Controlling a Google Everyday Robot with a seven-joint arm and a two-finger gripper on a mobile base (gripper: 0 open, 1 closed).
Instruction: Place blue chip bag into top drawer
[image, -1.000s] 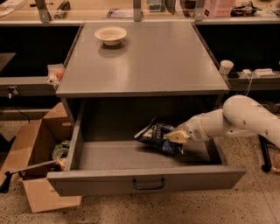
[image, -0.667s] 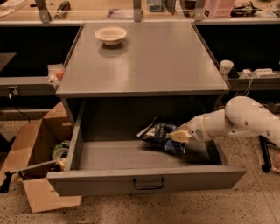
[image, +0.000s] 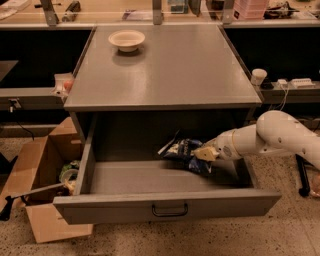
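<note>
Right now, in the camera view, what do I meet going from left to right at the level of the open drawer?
Going right: cardboard box → left wall of the drawer → blue chip bag → tool letting go of the bag inside the drawer → white arm.

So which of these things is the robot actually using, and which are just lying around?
In the job: blue chip bag, inside the open top drawer; gripper, in the drawer at the bag's right edge.

Lying about: cream bowl on the cabinet top; cardboard box at lower left; small white container off to the right.
</note>
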